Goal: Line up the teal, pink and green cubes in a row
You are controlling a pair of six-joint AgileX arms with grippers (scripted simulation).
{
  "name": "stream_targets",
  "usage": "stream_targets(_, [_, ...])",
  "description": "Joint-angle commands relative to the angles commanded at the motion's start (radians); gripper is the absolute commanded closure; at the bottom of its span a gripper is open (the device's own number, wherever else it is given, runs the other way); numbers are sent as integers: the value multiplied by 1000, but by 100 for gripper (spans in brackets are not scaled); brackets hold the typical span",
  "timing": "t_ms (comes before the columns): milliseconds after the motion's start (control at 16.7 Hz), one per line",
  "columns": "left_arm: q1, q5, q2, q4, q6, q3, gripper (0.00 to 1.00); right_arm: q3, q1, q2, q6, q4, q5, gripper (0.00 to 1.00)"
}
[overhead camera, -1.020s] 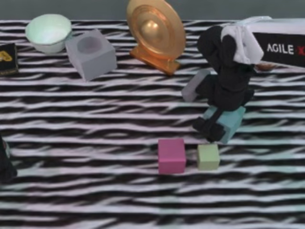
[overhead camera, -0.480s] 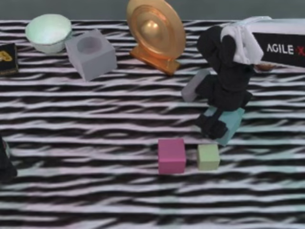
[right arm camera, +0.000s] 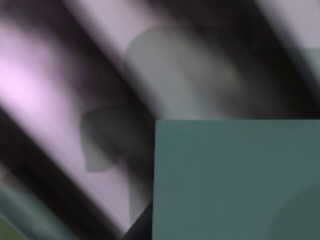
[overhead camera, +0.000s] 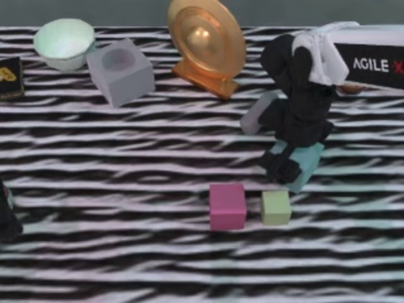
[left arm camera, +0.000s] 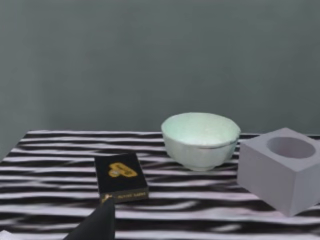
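The teal cube (overhead camera: pixel 310 159) sits turned at an angle at the table's right, just behind the other two. My right gripper (overhead camera: pixel 283 167) comes down on it from above and covers its left part, shut on it. In the right wrist view the teal cube (right arm camera: pixel 235 180) fills the lower part, with a dark finger (right arm camera: pixel 142 227) against its edge. The pink cube (overhead camera: pixel 227 206) and the smaller green cube (overhead camera: pixel 276 207) stand side by side in front, a small gap between them. My left gripper (overhead camera: pixel 6 218) is parked at the table's left edge.
At the back stand a pale bowl (overhead camera: pixel 64 43), a grey-lavender block with a round recess (overhead camera: pixel 120 71) and a gold disc on a stand (overhead camera: pixel 205 41). A black card box (overhead camera: pixel 9 77) lies at the far left. A small grey piece is part of the right arm's wrist.
My right gripper's fingers have drawn in on the teal cube over the last second. The pink and green cubes and the left arm have not moved.
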Motion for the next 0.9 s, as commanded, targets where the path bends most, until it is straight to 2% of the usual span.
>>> stream_targets(180, [0, 0, 0, 0, 0, 0, 0, 16, 1, -14, 0, -22, -3, 100])
stream_targets(600, [0, 0, 0, 0, 0, 0, 0, 156, 6, -81, 1, -234, -3, 100])
stream_targets(900, [0, 0, 0, 0, 0, 0, 0, 162, 3, -80, 2, -240, -3, 100])
